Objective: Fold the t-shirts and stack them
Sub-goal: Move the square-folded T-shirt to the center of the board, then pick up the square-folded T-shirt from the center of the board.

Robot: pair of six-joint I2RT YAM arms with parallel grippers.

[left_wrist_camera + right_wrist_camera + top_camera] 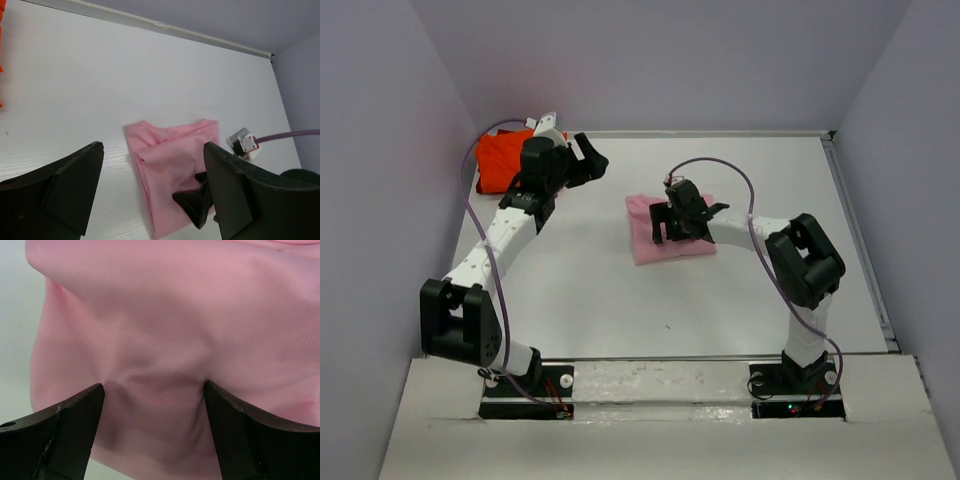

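The light pink t-shirt [648, 246] lies folded into a small rectangle at the table's middle; it also shows in the left wrist view [170, 155] and fills the right wrist view [160, 315]. My right gripper [686, 222] is open, its fingertips [95, 392] pressed down into the pink cloth, which dimples between them. The orange-red t-shirt [500, 160] lies folded in the back left corner, partly hidden by my left arm; a sliver of it shows in the left wrist view [1, 6]. My left gripper [590, 160] is open and empty, above the table just right of the orange-red shirt.
Purple walls close in the table at the back and both sides. A raised rail [860, 230] runs along the right edge. Purple cables loop from both wrists. The arm bases sit on the white front ledge [660, 380].
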